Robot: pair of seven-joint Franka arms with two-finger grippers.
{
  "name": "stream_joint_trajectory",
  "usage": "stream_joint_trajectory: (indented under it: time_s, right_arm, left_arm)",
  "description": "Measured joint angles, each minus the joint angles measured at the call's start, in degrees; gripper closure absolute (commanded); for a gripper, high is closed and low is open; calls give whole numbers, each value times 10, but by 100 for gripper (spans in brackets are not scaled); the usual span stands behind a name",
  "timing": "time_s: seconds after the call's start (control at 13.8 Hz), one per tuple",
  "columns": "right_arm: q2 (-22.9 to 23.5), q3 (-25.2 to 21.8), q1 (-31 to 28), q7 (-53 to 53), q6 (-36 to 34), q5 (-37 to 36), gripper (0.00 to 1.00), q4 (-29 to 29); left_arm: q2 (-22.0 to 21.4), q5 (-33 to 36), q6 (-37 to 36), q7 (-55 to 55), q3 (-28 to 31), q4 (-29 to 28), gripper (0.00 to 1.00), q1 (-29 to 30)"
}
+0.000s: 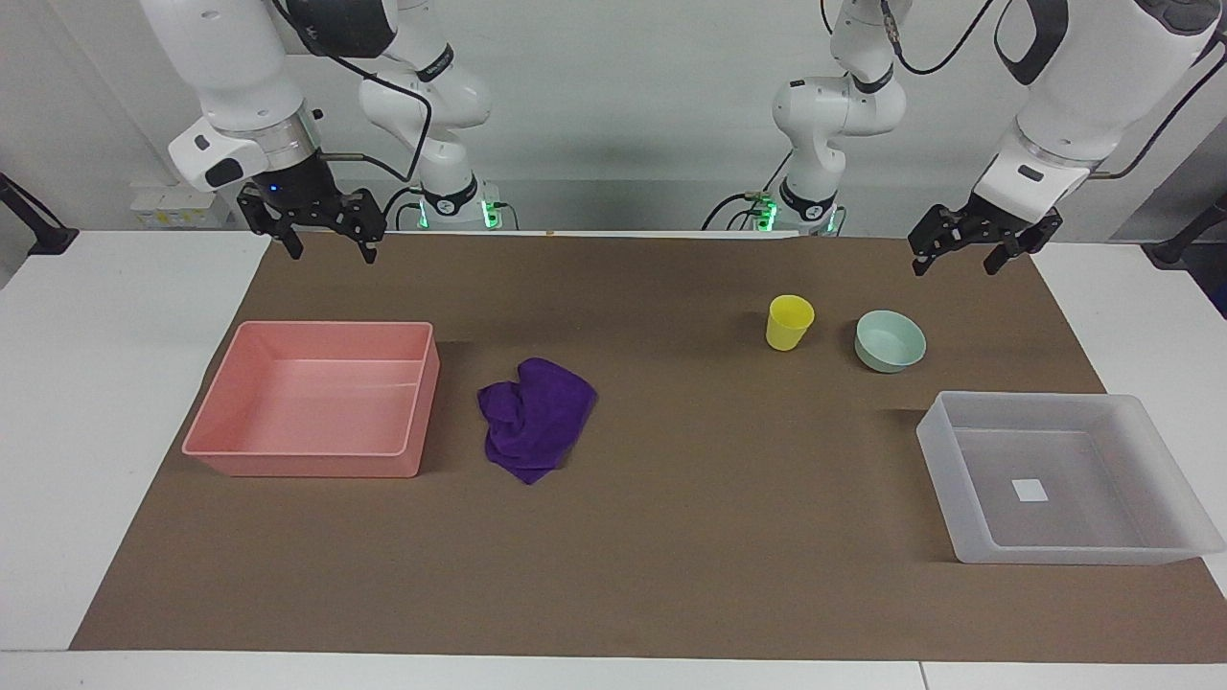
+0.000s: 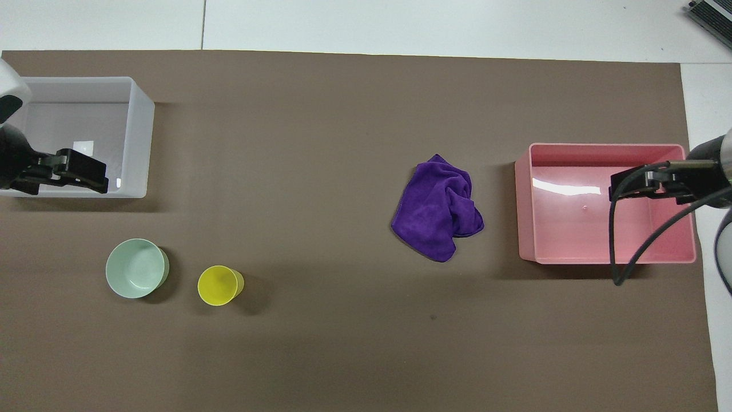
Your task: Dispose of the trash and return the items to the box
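The trash, a crumpled purple cloth (image 1: 535, 417) (image 2: 439, 209), lies on the brown mat beside the pink bin (image 1: 307, 467) (image 2: 523, 206). A yellow cup (image 1: 789, 322) (image 2: 218, 284) stands upright next to a mint-green bowl (image 1: 890, 340) (image 2: 136, 268). The translucent box (image 1: 1040, 399) (image 2: 140, 137), a white sticker on its floor, sits farther from the robots than the bowl. My left gripper (image 1: 956, 267) (image 2: 97, 171) hangs open and holds nothing, up over the mat's edge at the robots' end, above the bowl's end of the table. My right gripper (image 1: 330, 253) (image 2: 620, 187) hangs open and holds nothing, above the pink bin's end.
A brown mat (image 1: 719, 537) covers the table's middle, with white tabletop around it. A black cable (image 2: 620, 252) loops down from the right arm, over the pink bin in the overhead view. The bin and the box hold nothing.
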Motion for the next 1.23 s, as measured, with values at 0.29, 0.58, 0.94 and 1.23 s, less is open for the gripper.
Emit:
stream_joint_trajectory:
  time_s: [0.29,0.58,0.94,1.23]
  right_arm:
    - [4,2,11,1,90,0,0,-54]
    - [24,5,58,62,181,0,0,-119]
    - [91,7,130,132,279,0,0,-154]
    - [141,7,161,188,356,-1,0,-179]
  left_arm:
    - [0,0,-30,0,3,-2,0,9]
    - [0,0,-58,0,3,-8,0,21]
    - [16,0,-63,78,7,-48,0,139]
    - [21,-7,36,145,7,-156,0,194]
